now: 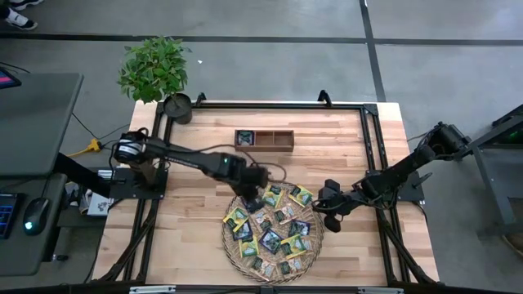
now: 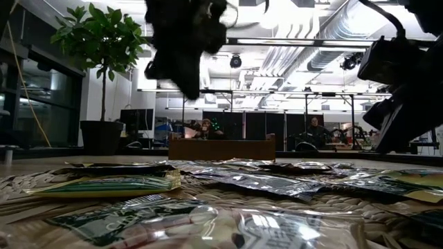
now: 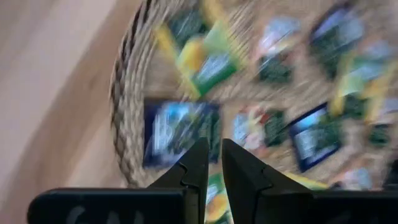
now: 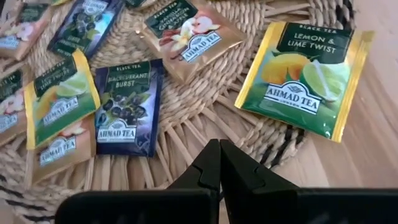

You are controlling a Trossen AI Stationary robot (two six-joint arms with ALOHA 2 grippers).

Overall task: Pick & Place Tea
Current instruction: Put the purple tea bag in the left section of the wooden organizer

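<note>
Several small square tea sachets (image 1: 274, 233) in blue-black, green and yellow wrappers lie flat on a round woven tray (image 1: 231, 249). My left gripper (image 1: 253, 196) hovers over the tray's far left rim. In the left wrist view the left gripper (image 3: 215, 154) shows only a narrow gap between its fingertips, with nothing in it, above a dark blue sachet (image 3: 177, 134). My right gripper (image 1: 327, 211) is at the tray's right rim. In the right wrist view the right gripper (image 4: 219, 160) is shut and empty above the rim, near a lemon-lime sachet (image 4: 305, 78).
A small wooden box with compartments (image 1: 263, 139) stands on the table beyond the tray. A potted plant (image 1: 155, 69) stands at the far left corner. Bare wood (image 1: 188, 220) lies to the left of the tray and between the tray and the box.
</note>
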